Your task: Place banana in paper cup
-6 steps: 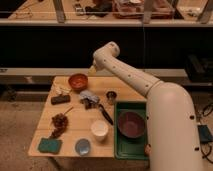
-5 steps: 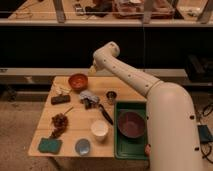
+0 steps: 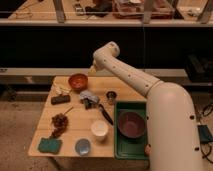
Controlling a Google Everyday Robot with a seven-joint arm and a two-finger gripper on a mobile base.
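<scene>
The banana is a small pale yellow fruit. It lies on the wooden table at the back left, just left of the orange bowl. The white paper cup stands upright near the table's front, left of the green tray. My gripper hangs well above the back edge of the table, just behind and to the right of the orange bowl. It is to the right of the banana and apart from it. Nothing shows in the cup.
A small metal cup stands right of the gripper. A maroon bowl sits in the green tray. A dark block, a brown clump, a green sponge and a blue-grey dish lie on the left and front.
</scene>
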